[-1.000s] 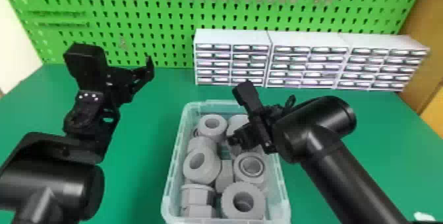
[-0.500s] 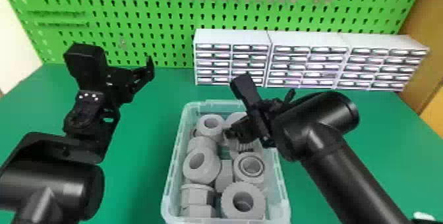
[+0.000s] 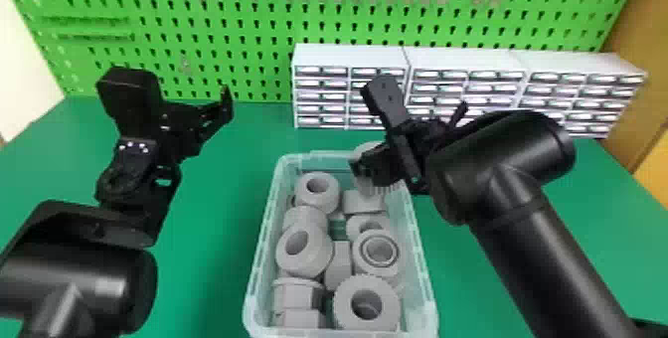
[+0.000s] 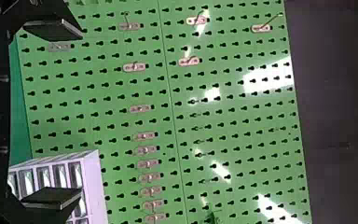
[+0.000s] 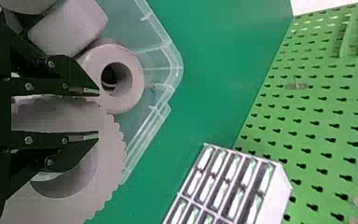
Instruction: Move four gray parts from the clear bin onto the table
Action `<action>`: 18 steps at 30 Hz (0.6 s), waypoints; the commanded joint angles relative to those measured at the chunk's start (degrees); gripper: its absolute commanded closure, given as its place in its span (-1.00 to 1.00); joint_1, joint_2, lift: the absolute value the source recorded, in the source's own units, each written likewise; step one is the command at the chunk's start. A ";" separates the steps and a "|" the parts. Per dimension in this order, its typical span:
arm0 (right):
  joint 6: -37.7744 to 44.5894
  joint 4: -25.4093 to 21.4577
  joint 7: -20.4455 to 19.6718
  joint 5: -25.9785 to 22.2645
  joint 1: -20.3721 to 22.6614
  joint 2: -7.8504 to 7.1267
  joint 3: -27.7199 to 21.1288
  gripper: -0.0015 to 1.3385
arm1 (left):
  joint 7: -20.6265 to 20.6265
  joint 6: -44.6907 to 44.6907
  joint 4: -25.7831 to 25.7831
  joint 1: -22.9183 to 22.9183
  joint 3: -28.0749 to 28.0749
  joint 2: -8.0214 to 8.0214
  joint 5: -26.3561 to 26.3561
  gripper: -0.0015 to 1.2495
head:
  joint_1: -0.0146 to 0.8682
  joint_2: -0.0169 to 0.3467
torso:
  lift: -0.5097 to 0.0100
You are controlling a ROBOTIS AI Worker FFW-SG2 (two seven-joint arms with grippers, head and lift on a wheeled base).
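Observation:
In the head view, my right gripper (image 3: 362,167) is over the far right end of the clear bin (image 3: 262,222), shut on a toothed-rim gray part (image 3: 367,185). One finger lies against the outside and one inside the hole of that gray part (image 5: 103,179), with its wall between the fingers of my right gripper (image 5: 98,113). Gray nuts and rings, such as a ring (image 3: 367,292), fill the bin. My left gripper (image 3: 201,118) is parked over the table's left side. Spread wide, the fingers of my left gripper (image 4: 53,114) hold nothing.
White drawer cabinets (image 3: 348,56) stand behind the bin along the green pegboard (image 3: 248,29). Green table surface (image 3: 208,242) extends on both sides of the bin. The bin's far wall is close to the held part.
The right gripper has closed on the toothed gray part and raised it from among the others, revealing parts beneath. The left arm has kept still.

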 commanded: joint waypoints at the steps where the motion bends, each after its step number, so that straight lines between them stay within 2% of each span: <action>1: 0.89 -2.15 0.01 1.54 0.70 -0.03 -1.44 0.62 | 0.01 0.00 0.00 0.01 0.09 0.00 0.00 -0.83 | 0.57 -0.72 | 0.77; 10: 5.46 -7.51 0.01 7.51 4.13 -0.73 -5.31 0.62 | 0.01 0.00 0.00 0.09 0.09 0.00 0.18 -0.83 | 0.57 -0.72 | 0.77; 18: 7.92 -10.41 0.01 10.68 8.26 -1.17 -12.17 0.62 | 0.01 0.00 0.00 0.01 0.00 0.00 0.44 -0.83 | 0.57 -0.72 | 0.77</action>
